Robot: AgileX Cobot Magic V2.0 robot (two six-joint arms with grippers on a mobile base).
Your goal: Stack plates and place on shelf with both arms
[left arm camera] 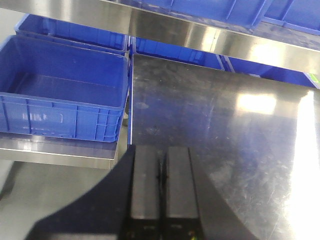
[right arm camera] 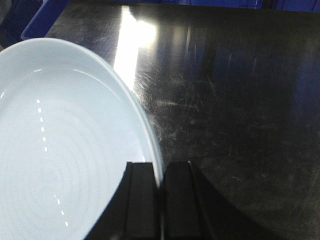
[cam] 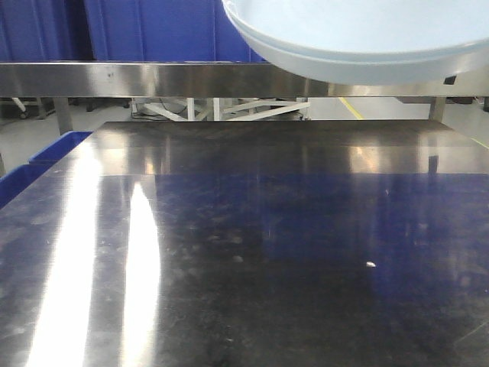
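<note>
A single plate is gripped by the rim in the right claw (right arm camera: 161, 170), which is clenched on the edge so that the dish spreads out to its left. It is carried clear above the tabletop (cam: 244, 252), seemingly to be brought level with the shelf (cam: 114, 76) ahead. The wrist is angled downward. The left claw (left arm camera: 161, 150) is pressed closed on nothing and held over the tabletop, with a blue crate (left arm camera: 60, 95) ahead to its left

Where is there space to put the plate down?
Nearly the whole steel table is bare, from the blue crate at its left edge back to the shelf rail. Only up high on the right is crowded, where the right hand holds the plate.
</note>
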